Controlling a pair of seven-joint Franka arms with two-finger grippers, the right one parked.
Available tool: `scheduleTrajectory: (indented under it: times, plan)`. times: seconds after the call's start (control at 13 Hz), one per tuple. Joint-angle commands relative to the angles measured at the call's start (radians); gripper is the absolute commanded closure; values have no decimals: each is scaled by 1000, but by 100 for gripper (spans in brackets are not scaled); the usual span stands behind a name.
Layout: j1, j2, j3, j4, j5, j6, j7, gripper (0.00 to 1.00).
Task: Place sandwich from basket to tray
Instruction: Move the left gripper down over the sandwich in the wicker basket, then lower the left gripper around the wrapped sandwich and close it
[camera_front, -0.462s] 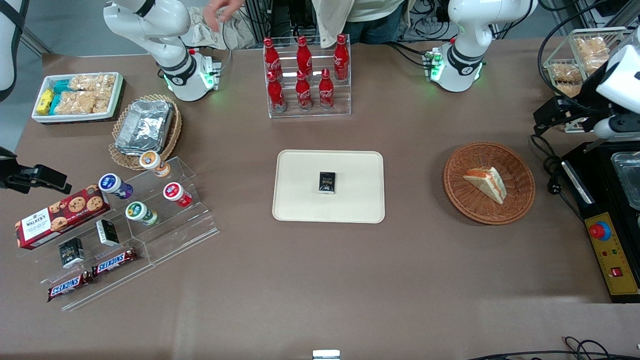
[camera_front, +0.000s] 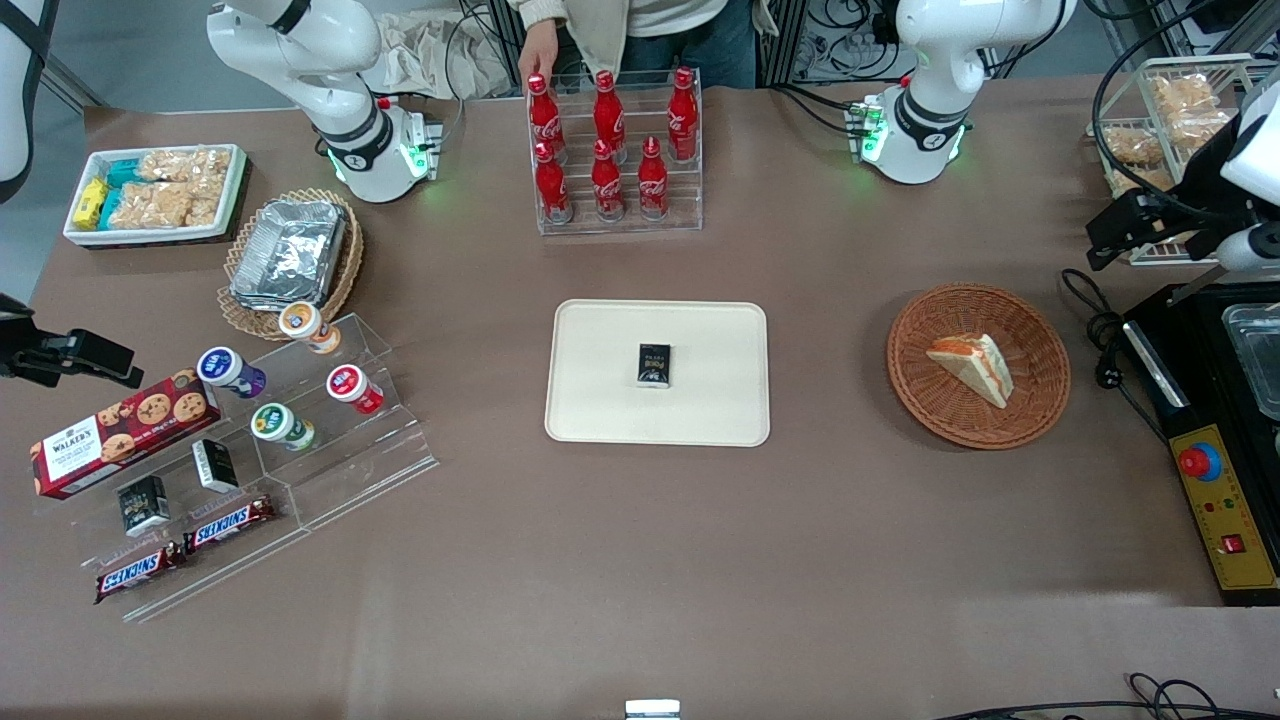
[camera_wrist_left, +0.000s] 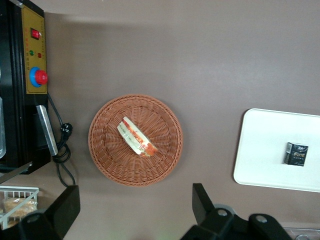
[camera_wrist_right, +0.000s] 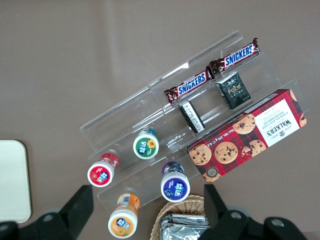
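Front view: the sandwich (camera_front: 972, 366) lay inside the basket (camera_front: 1040, 405). The tray (camera_front: 600, 400) held only a small black box (camera_front: 655, 364). The gripper (camera_wrist_left: 135, 210) hovered high above the table, near the basket's edge, fingers (camera_wrist_left: 64, 207) spread apart and empty. Its fingertips were in sight.

I read "SNICKERS" on two bars (camera_wrist_right: 214, 75), "WALKER'S" on the red cookie box (camera_wrist_right: 247, 135), and Coca-Cola script on the red bottles (camera_front: 608, 140). The gripper (camera_wrist_left: 135, 210) carries no lettering.
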Motion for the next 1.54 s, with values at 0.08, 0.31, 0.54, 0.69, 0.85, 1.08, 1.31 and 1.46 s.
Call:
scheduleTrajectory:
  times: [0.08,0.31,0.54,0.69,0.85,1.08,1.31,1.46]
  plan:
    - [-2,9,-3,-19,22,-8,-261,0]
    - [0,1,-2,-62,19,-10,-504,0]
    - [0,1,-3,-158,17,1,-631,0]
    - [0,3,-3,-285,20,109,-691,0]
    - [-2,7,-5,-434,29,261,-781,0]
    - [-7,6,-8,-635,54,462,-809,0]
    - [-7,45,-9,-717,97,567,-828,0]
    - [-5,78,-8,-737,114,605,-828,0]
